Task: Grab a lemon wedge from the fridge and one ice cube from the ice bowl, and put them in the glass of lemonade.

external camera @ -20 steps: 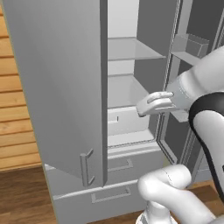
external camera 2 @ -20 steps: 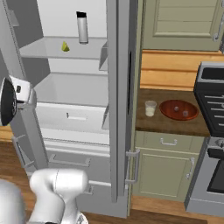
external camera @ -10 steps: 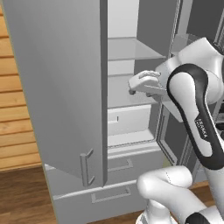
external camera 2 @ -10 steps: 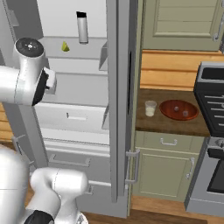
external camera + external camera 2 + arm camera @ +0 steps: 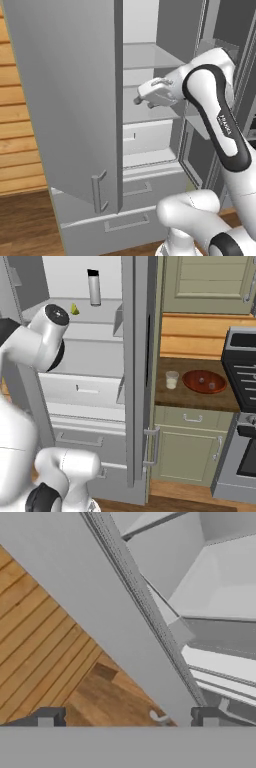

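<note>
Showing lemon wedge (image 5: 74, 309) shelved, right base view; pincer (image 5: 136, 100) agape

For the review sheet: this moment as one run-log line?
fridge: open | tool: open, empty, outside | lemon wedge: on upper shelf

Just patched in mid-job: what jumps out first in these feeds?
The fridge stands with its doors swung open, and the white arm is in front of it with its hand open and empty in front of the middle shelf. On the shelf above sits the tiny yellow-green lemon wedge beside a grey bottle. Right of the fridge, on the dark counter, the glass of lemonade stands next to the reddish ice bowl.
</note>
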